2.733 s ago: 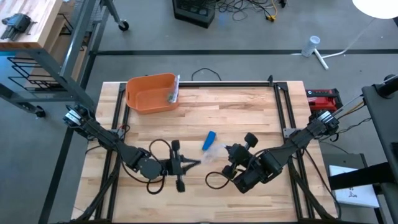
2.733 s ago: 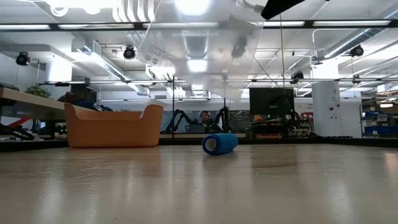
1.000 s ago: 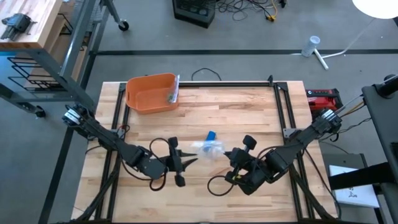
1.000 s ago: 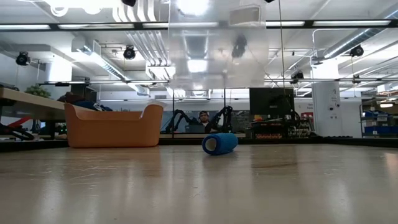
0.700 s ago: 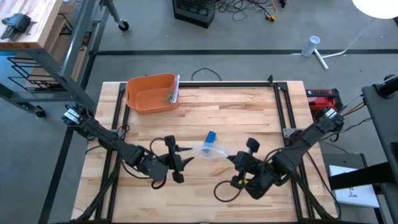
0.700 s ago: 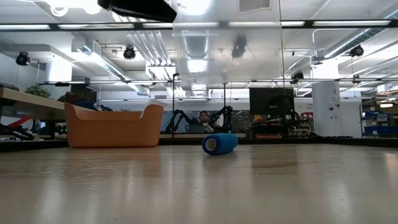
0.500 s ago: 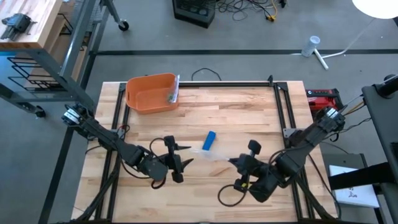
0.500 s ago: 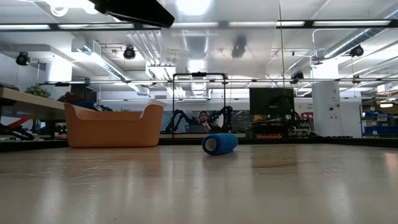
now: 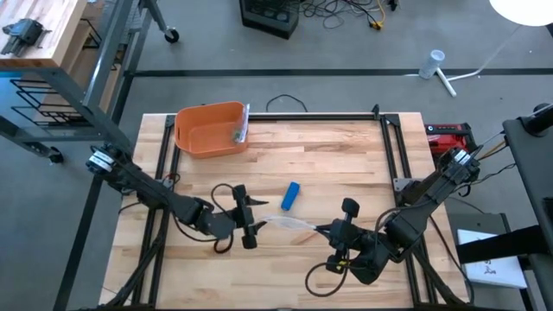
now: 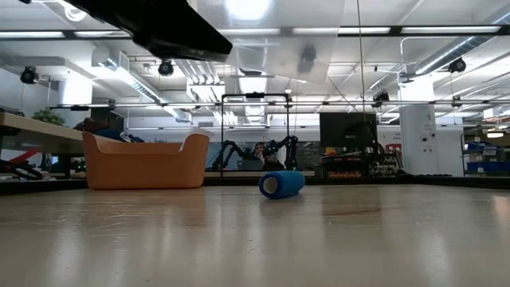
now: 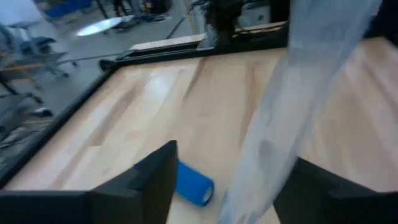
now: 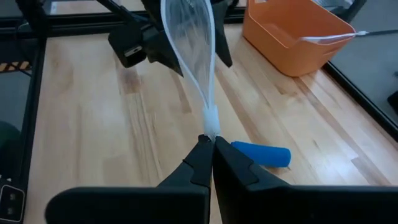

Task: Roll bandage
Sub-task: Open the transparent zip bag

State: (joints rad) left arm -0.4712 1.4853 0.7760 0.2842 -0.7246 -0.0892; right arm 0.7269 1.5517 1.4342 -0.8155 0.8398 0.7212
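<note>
A blue bandage roll lies on its side on the wooden table, also in the low view; no gripper touches it. Just nearer, a clear plastic wrapper stretches as a long strip between my two grippers. My right gripper is shut on its near-right end. My left gripper stands open at the other end. In the left wrist view the wrapper runs between its fingers. My right gripper pinches the wrapper's gathered, narrow end between its two fingertips. It comes slanting down from the table's near right. The wrapper is lifted clear of the table and widens out toward my left gripper. Whether my left gripper's open fingers touch the wrapper, I cannot tell.
An orange bin stands at the far left of the table with a small pale item at its right rim. A black frame rail runs along the table's right side. Bare wood lies between the bin and the roll.
My right gripper has drawn back toward the table's near right with the wrapper's end. The wrapper, bunched over the blue roll before, is now pulled out into a long strip nearer than the roll. My left gripper has sunk lower. The roll has stayed in place.
</note>
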